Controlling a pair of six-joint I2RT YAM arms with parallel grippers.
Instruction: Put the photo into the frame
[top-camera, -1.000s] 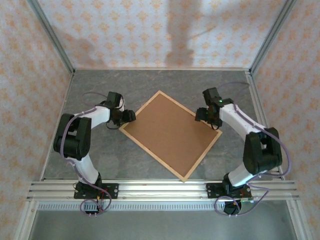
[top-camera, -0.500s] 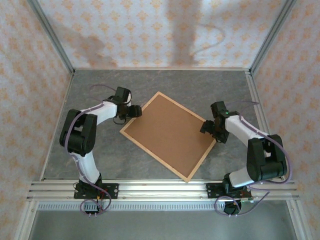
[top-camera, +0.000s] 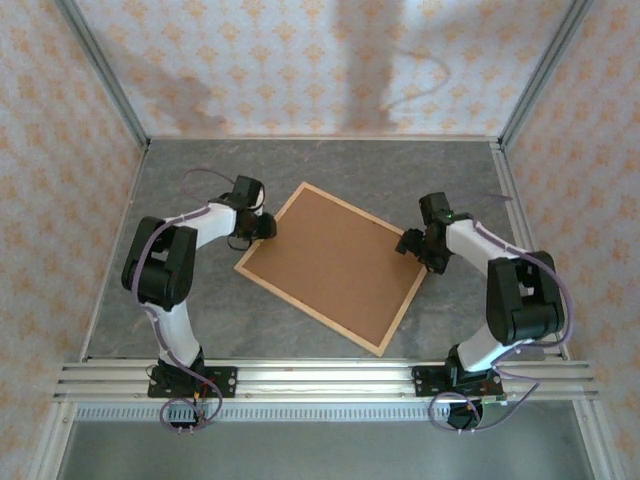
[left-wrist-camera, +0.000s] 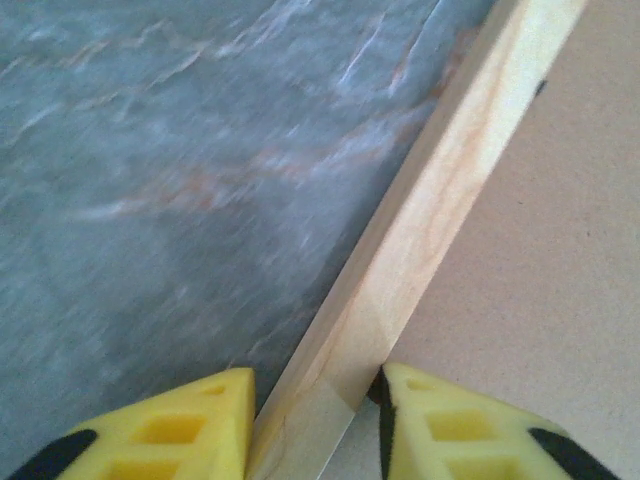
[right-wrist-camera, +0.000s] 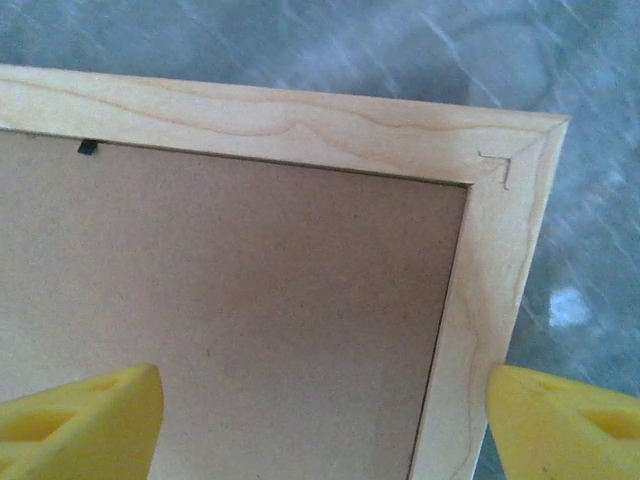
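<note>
I'm nipping the frame (top-camera: 310, 311) by its left strip with my left pincer (left-wrist-camera: 315, 388). The pads look pressed on either side of the wood, though the blur makes that hard to swear to. My right pincer (right-wrist-camera: 325, 400) is hanging wide open, straddling the right-hand corner, probably to steady and square it. The frame is lying flat, back up, skewed in the middle of the worktop (top-camera: 200, 185) between my arms. It's showing thin pale wood strips, a mitred corner, and a plain brown backing board (top-camera: 330, 262) filling it.
</note>
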